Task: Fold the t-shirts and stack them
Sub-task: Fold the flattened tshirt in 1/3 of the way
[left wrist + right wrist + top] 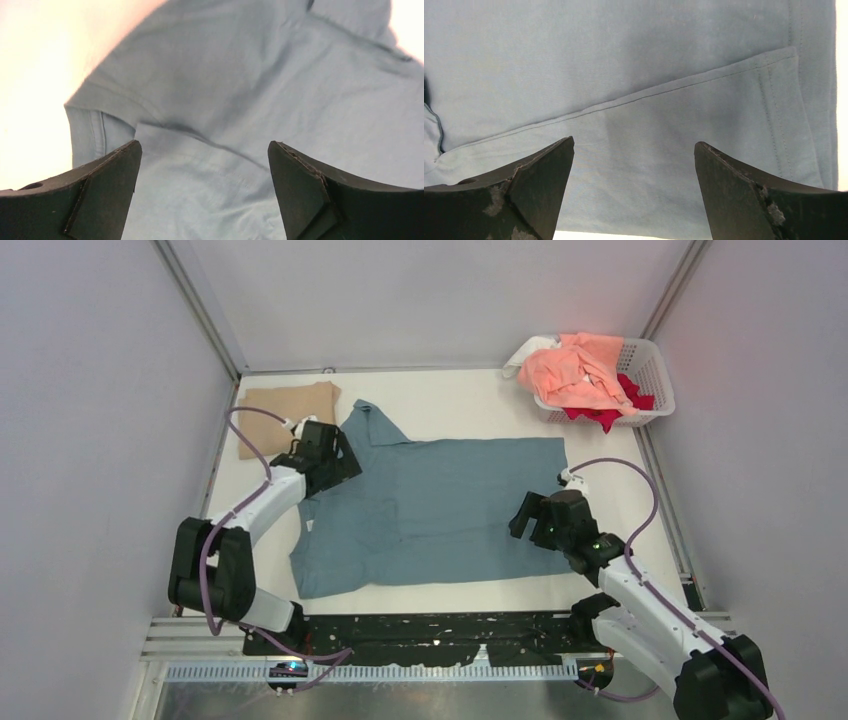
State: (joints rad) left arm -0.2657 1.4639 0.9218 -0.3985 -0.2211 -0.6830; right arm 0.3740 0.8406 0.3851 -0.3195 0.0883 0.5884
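A dusty teal-blue t-shirt lies spread across the middle of the table, partly folded. It fills the left wrist view and the right wrist view. My left gripper is open and empty over the shirt's far left part, near a sleeve. My right gripper is open and empty over the shirt's right hem. A folded tan t-shirt lies at the far left corner. Peach-pink, red and white shirts sit in the basket.
A white lattice basket stands at the far right corner. Grey walls close in the table on the left, back and right. The arm bases and a black strip run along the near edge.
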